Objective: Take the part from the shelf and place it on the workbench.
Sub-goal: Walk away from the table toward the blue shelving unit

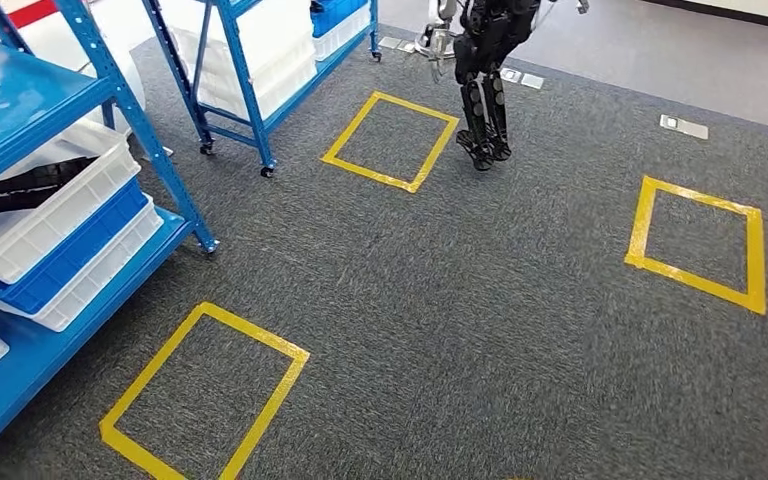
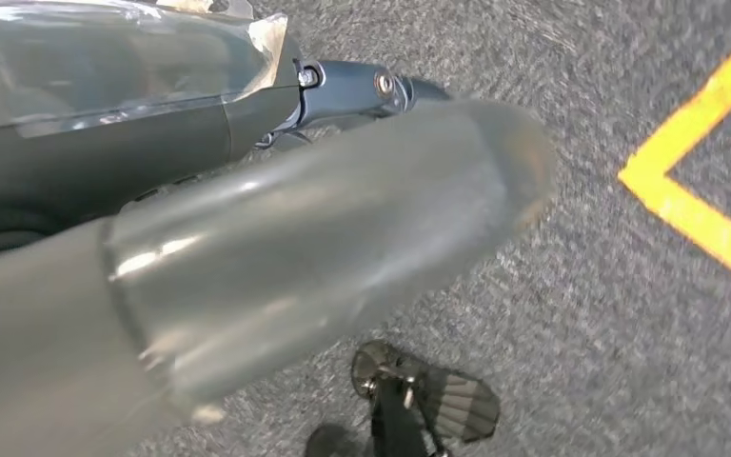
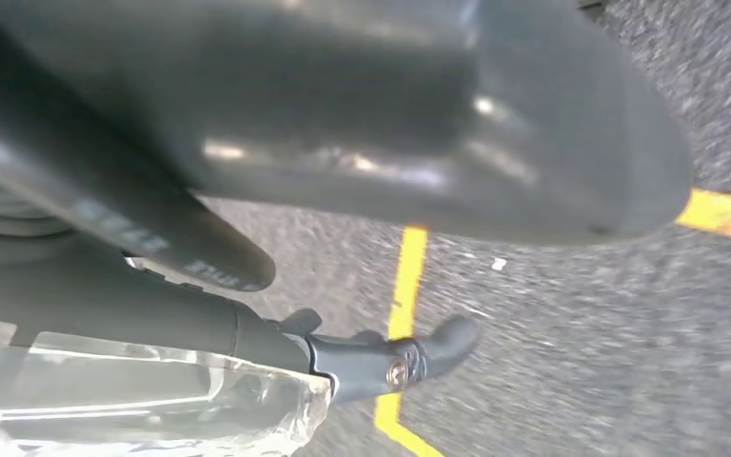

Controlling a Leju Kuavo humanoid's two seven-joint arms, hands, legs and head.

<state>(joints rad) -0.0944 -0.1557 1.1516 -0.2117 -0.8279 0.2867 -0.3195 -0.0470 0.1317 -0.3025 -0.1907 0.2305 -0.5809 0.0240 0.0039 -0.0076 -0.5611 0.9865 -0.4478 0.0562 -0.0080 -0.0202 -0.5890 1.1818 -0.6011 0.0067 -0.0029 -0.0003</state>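
The part [image 1: 22, 186] lies dark and long in a white bin [image 1: 60, 215] on the shelf [image 1: 10, 100]. It looks rigid and lightish (my guess), best gripped mid-length. My left hand [image 2: 324, 257] and right hand [image 3: 390, 143] hang over carpet [image 2: 628, 333]; my fingers are spread.

The head view is looking forward and down from high up, taking in grey carpet [image 1: 480, 300], yellow tape squares [image 1: 205, 395] and blue shelving [image 1: 20, 100]. Both wrist views are hanging close behind their hands, facing the floor — sharing that carpet and tape.
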